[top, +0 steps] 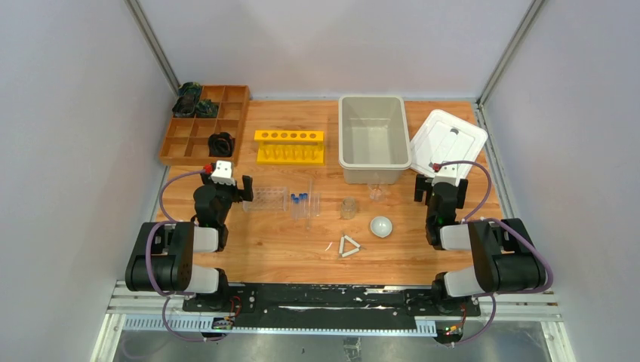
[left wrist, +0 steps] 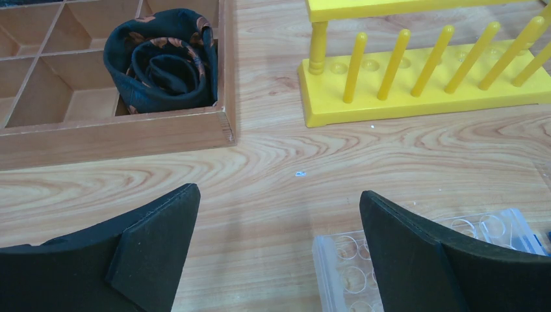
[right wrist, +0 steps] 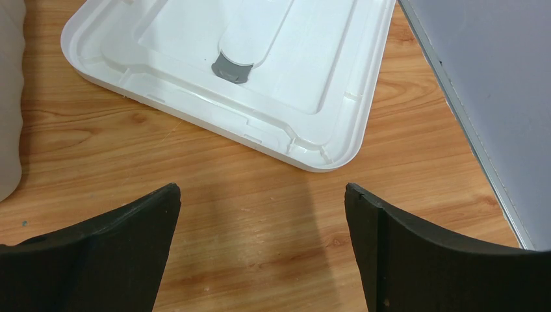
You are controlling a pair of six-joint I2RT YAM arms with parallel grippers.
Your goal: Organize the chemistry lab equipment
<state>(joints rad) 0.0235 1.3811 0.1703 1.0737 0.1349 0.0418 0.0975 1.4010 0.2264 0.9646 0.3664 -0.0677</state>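
Quick status: both my pincers are spread wide apart and holding nothing. I'm using the grey bin (top: pixel 344 136) at the back of the counter (top: pixel 287 253) as my reference point.

My left pincer (top: pixel 225 185) hangs well to the bin's left and nearer to me. The clear tube rack (top: pixel 266 198) is just beside its right finger, on the bin's side. The blue-capped tubes (top: pixel 302 200) lie loose on the wood between that rack and the bin's near left corner.

The funnel (top: pixel 376 192) stands right against the bin's front wall. The beaker (top: pixel 348 208) is a bit nearer to me and left of it. The white dish (top: pixel 381 225) sits nearer again, roughly under the bin's middle. The white triangle (top: pixel 349 246) is the farthest from the bin, closest to my bases.

My right pincer (top: pixel 440 188) hovers over bare wood off the bin's near right corner. The white lid (right wrist: pixel 260 65) lies just right of the bin, turned at an angle.

On the bin's left is a yellow peg rack (left wrist: pixel 416 97). Further left is the wooden tray (left wrist: pixel 117 136), with a dark rolled thing (left wrist: pixel 162 62) in its near right compartment.
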